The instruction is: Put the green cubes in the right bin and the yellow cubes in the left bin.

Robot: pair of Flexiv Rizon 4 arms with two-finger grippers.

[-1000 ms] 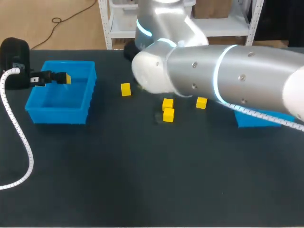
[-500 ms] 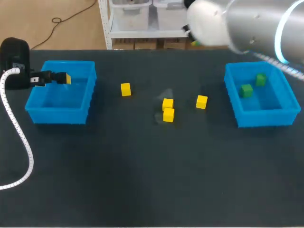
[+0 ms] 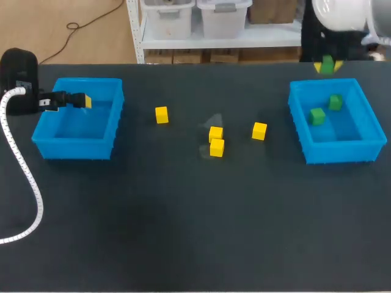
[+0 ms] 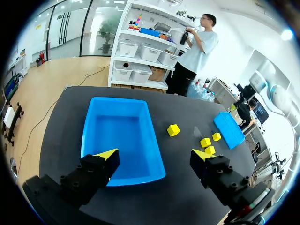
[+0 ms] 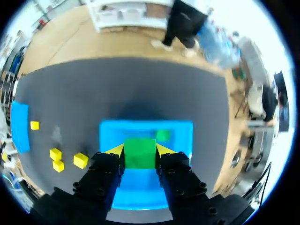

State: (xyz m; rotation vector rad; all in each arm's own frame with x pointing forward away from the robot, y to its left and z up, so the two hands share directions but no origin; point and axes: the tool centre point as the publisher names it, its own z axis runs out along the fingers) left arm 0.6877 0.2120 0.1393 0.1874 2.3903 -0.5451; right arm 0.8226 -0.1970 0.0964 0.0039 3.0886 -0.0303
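Overhead, the right claw (image 5: 140, 150) was clenched on a green cube (image 5: 139, 158), one yellow-tipped finger pressed to each side of it. From the right wrist view, the right bin (image 5: 107, 131) lay directly beneath the held cube. In the head view the same cube appeared just over the bin's far wall, at the counter's (image 3: 183, 232) far edge. Two more green cubes (image 3: 316, 115) (image 3: 335, 102) lay inside that bin, close to one another in its far half and not touching.

The left claw (image 4: 154, 154) hung released, its two fingers spread wide with nothing gripped between them. In the head view it sat over the outer wall of the left bin (image 3: 110, 131), toward the far end, with a yellow tip reaching in above the bin's floor. The left wrist view looked out past the fingers over the whole bin and the room beyond.

Four yellow cubes (image 3: 161, 114) (image 3: 215, 133) (image 3: 217, 148) (image 3: 259, 131) rested on the dark counter between the two bins. One stood alone nearer the left bin. Two sat together in the middle, one just behind the other and touching or nearly so. The fourth lay apart from that pair, toward the right bin.
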